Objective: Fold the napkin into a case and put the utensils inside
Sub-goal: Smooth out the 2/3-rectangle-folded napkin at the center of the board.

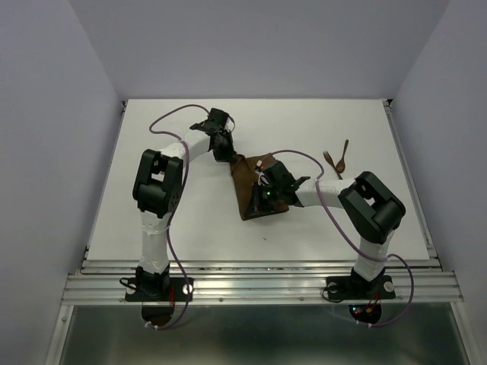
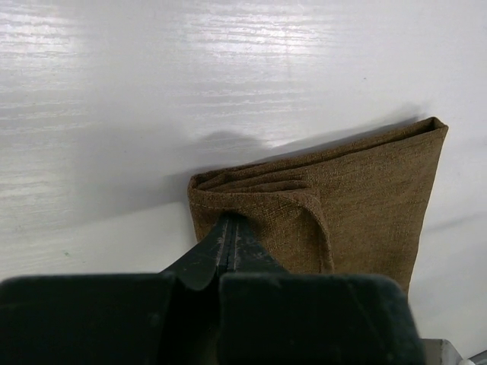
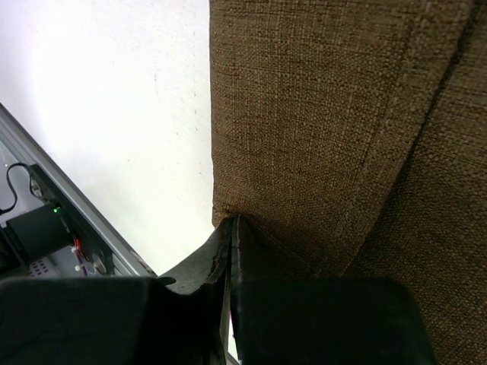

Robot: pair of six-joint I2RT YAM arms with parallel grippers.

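The dark brown napkin (image 1: 247, 190) lies folded into a layered wedge at the middle of the white table. My left gripper (image 1: 230, 156) is at its far corner, shut on a fold of the cloth (image 2: 365, 190); its tips (image 2: 228, 222) pinch the edge. My right gripper (image 1: 264, 201) is at the napkin's near left part, shut on a corner of the cloth (image 3: 319, 114), where its tips (image 3: 232, 222) meet. The utensils lie apart on the table to the right: a slim fork (image 1: 330, 161) and a spoon (image 1: 343, 156) side by side.
A metal rail (image 1: 259, 277) runs along the table's near edge and also shows in the right wrist view (image 3: 68, 198), beside a black box with a green light (image 3: 38, 232). Grey walls close in the table's left, right and back sides.
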